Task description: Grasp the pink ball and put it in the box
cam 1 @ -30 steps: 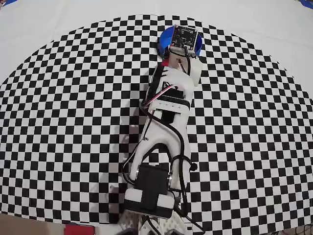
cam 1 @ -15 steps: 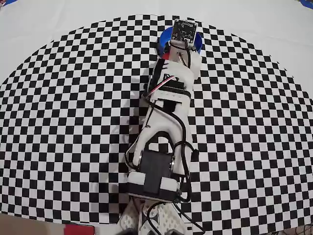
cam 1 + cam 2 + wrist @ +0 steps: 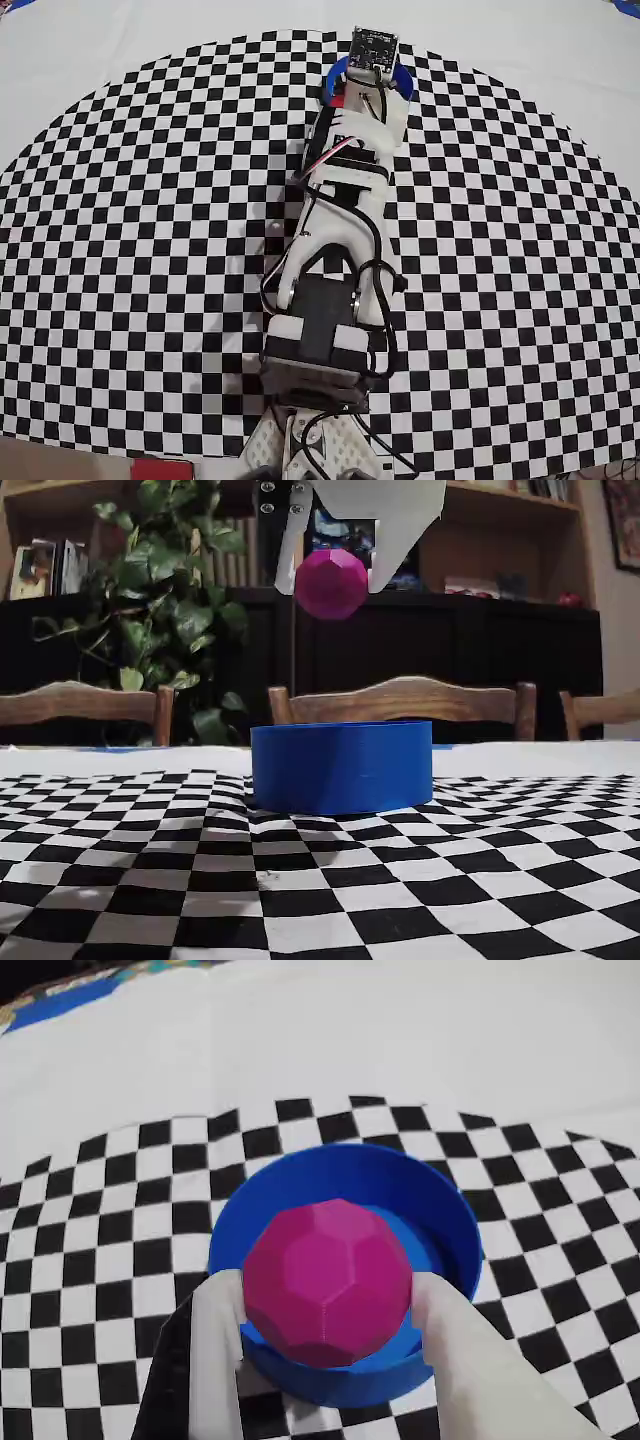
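Wrist view shows the gripper (image 3: 330, 1310) with its two white fingers (image 3: 215, 1350) clamped on either side of the pink ball (image 3: 328, 1282), which hangs directly over the box (image 3: 455, 1230). Seen from the fixed view, the ball (image 3: 331, 583) is held well above the blue box (image 3: 342, 765), clear of its rim, while the box stands on the checkered cloth (image 3: 150, 870). From overhead, the arm (image 3: 335, 230) stretches across the cloth and covers most of the box (image 3: 336, 77).

White table (image 3: 90, 60) covered by a black-and-white checkered mat (image 3: 150, 250), filling most of the overhead frame. The blue box (image 3: 341, 765) sits on the mat, top centre overhead.
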Robot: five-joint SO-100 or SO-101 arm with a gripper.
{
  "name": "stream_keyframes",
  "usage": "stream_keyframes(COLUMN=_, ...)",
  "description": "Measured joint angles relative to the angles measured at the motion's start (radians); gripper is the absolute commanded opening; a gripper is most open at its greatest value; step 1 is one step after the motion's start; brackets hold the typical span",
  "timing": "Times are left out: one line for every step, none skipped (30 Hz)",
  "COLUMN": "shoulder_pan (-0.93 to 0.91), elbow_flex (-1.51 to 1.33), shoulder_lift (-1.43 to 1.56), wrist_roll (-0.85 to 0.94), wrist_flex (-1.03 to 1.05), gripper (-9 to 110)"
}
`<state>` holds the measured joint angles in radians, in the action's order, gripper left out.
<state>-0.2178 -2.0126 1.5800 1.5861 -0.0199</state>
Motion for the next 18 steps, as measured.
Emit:
stream_keyframes(shoulder_pan=0.000, elbow_flex=0.009, shoulder_lift=-0.011, wrist_roll=0.000, wrist_flex=0.000, gripper=0)
stream_keyframes(shoulder_pan=0.000, elbow_flex=0.017, shoulder_lift=-0.017, wrist_roll=0.000, wrist_flex=0.000, gripper=0)
stream_keyframes(shoulder_pan=0.000, elbow_flex=0.026, shoulder_lift=-0.028, wrist_roll=0.000, wrist_flex=0.000, gripper=0)
stream_keyframes(shoulder_pan=0.000, elbow_flex=0.035, shoulder_lift=-0.035, wrist_roll=0.000, wrist_flex=0.000, gripper=0)
stream_keyframes(shoulder_pan=0.000, elbow_flex=0.043, shoulder_lift=-0.044, wrist_roll=0.000, wrist_flex=0.000, gripper=0)
stream_keyframes(shoulder_pan=0.000, elbow_flex=0.049, shoulder_lift=-0.051, wrist_roll=0.000, wrist_flex=0.000, gripper=0)
stream_keyframes(shoulder_pan=0.000, elbow_flex=0.057, shoulder_lift=-0.058, wrist_roll=0.000, wrist_flex=0.000, gripper=0)
stream_keyframes(shoulder_pan=0.000, elbow_flex=0.064, shoulder_lift=-0.067, wrist_roll=0.000, wrist_flex=0.000, gripper=0)
stream_keyframes(shoulder_pan=0.000, elbow_flex=0.071, shoulder_lift=-0.075, wrist_roll=0.000, wrist_flex=0.000, gripper=0)
stream_keyframes(shoulder_pan=0.000, elbow_flex=0.077, shoulder_lift=-0.081, wrist_roll=0.000, wrist_flex=0.000, gripper=0)
stream_keyframes(shoulder_pan=0.000, elbow_flex=0.083, shoulder_lift=-0.087, wrist_roll=0.000, wrist_flex=0.000, gripper=0)
stream_keyframes(shoulder_pan=0.000, elbow_flex=0.089, shoulder_lift=-0.095, wrist_roll=0.000, wrist_flex=0.000, gripper=0)
stream_keyframes(shoulder_pan=0.000, elbow_flex=0.097, shoulder_lift=-0.101, wrist_roll=0.000, wrist_flex=0.000, gripper=0)
stream_keyframes(shoulder_pan=0.000, elbow_flex=0.106, shoulder_lift=-0.109, wrist_roll=0.000, wrist_flex=0.000, gripper=0)
stream_keyframes(shoulder_pan=0.000, elbow_flex=0.115, shoulder_lift=-0.115, wrist_roll=0.000, wrist_flex=0.000, gripper=0)
stream_keyframes(shoulder_pan=0.000, elbow_flex=0.123, shoulder_lift=-0.124, wrist_roll=0.000, wrist_flex=0.000, gripper=0)
stream_keyframes(shoulder_pan=0.000, elbow_flex=0.132, shoulder_lift=-0.132, wrist_roll=0.000, wrist_flex=0.000, gripper=0)
stream_keyframes(shoulder_pan=0.000, elbow_flex=0.140, shoulder_lift=-0.140, wrist_roll=0.000, wrist_flex=0.000, gripper=0)
